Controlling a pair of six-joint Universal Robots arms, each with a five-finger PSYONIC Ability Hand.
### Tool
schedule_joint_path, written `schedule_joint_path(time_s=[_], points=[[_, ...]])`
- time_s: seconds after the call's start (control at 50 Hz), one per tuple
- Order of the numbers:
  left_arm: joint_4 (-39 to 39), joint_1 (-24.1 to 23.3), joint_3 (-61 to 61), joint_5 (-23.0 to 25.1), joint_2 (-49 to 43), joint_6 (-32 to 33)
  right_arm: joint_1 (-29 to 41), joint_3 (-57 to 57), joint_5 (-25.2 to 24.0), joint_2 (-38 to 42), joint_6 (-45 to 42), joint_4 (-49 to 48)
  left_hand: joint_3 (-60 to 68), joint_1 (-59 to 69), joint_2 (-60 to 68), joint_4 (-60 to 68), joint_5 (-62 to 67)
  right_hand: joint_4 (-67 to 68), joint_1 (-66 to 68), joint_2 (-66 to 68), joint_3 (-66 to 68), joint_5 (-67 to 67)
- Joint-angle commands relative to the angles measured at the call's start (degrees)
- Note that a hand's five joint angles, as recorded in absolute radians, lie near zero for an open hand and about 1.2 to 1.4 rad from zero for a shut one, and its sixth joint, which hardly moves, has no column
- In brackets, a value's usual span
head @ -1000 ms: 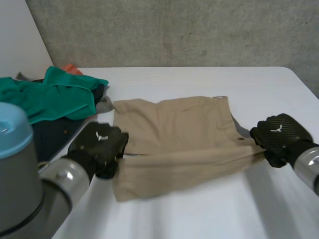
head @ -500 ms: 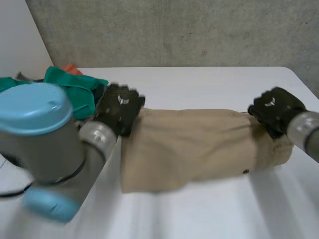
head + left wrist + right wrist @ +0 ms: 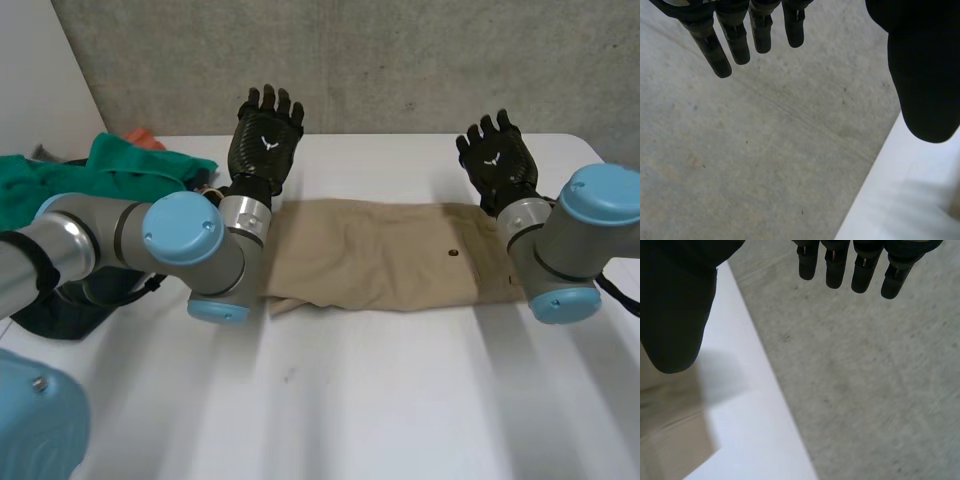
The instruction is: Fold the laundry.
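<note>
Left robot hand [image 3: 265, 135] open beyond garment [image 3: 380, 255]

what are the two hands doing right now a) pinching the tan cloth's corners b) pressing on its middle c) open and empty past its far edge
C: the left hand and right hand show straight, spread fingers holding nothing, past the far edge of the tan cloth.

The left arm [image 3: 185, 235] hides one end of the tan cloth [image 3: 380, 255]. The right arm [image 3: 570, 230] hides the other end. The green cloth [image 3: 110, 175] runs off the picture's edge. An orange thing [image 3: 143, 137] peeks out behind it. A dark dot [image 3: 453, 253] on the tan cloth is too small to tell.
</note>
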Motion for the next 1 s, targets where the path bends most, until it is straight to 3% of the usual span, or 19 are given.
schedule_joint_path(time_s=[0.02, 0.12, 0.28, 0.36, 0.38, 0.52, 0.6, 0.74, 0.82, 0.92, 1.0], points=[[1.6, -1.1, -10.6, -0.6, 8.3, -0.5, -1.0, 6.1, 0.4, -10.6, 8.9, 18.6, -2.1, -1.0, -1.8, -1.7, -2.8, -2.3, -3.2, -2.3, -2.2, -2.5], [1.4, -1.7, -17.6, -0.7, 13.4, -0.6, -5.6, 10.0, -2.8, -12.9, 13.8, 27.1, -2.1, -1.0, -1.8, -1.7, -2.8, -2.3, -3.2, -2.3, -2.2, -2.5], [1.4, -2.2, -23.7, -0.7, 17.0, -4.0, -9.3, 12.9, -6.9, -10.1, 13.9, 27.3, -2.1, -1.0, -1.8, -1.7, -2.8, 6.4, 5.5, 6.3, 6.4, 6.1], [1.4, -2.7, -23.8, -1.0, 16.9, -4.3, -10.7, 11.8, -6.7, -6.6, 13.8, 25.8, -2.1, -1.0, -1.8, -1.7, -2.8, 40.4, 39.5, 40.4, 40.5, 40.2], [1.4, -2.7, -23.8, -1.1, 16.9, -4.2, -11.8, 10.8, -6.2, -6.2, 13.8, 25.5, -2.1, -1.0, -1.8, -1.7, -2.8, 67.4, 66.5, 67.4, 67.5, 67.2], [-0.4, -2.6, -23.9, -2.1, 18.5, -4.3, -17.3, 9.5, -0.2, -8.6, 11.1, 25.3, -2.1, -1.0, -1.8, -1.7, -2.8, 67.7, 66.8, 67.7, 67.8, 67.5], [-2.3, -2.4, -24.1, -2.2, 20.0, -4.5, -18.6, 10.7, 2.5, -12.4, 4.0, 24.8, -2.1, -1.0, -1.8, -1.7, -2.8, 67.7, 66.8, 67.7, 67.8, 67.5], [-5.8, -2.2, -25.3, -2.4, 22.1, -7.7, -16.7, 12.6, 1.2, -14.3, -5.2, 19.1, -2.1, -1.0, -1.8, -1.7, -2.8, 67.7, 66.8, 67.7, 67.8, 67.5], [-6.5, -2.7, -25.5, -2.4, 23.0, -11.2, -7.5, 13.7, -4.2, -14.8, -6.1, 10.8, -2.1, -1.0, -1.8, -1.7, -2.8, 67.7, 66.8, 67.7, 67.8, 67.5], [-6.5, -2.9, -25.7, -2.4, 25.0, -13.7, 3.2, 20.0, -17.7, -15.8, -5.7, -0.3, -2.1, -1.0, -1.8, -1.7, -2.8, 67.7, 66.8, 67.7, 67.8, 67.5], [-6.4, -3.9, -24.8, -2.3, 25.6, -14.5, 9.0, 22.4, -24.2, -13.4, -6.5, -2.8, -2.1, -1.0, -1.8, -1.7, -2.8, 67.7, 66.8, 67.7, 67.8, 67.5]])
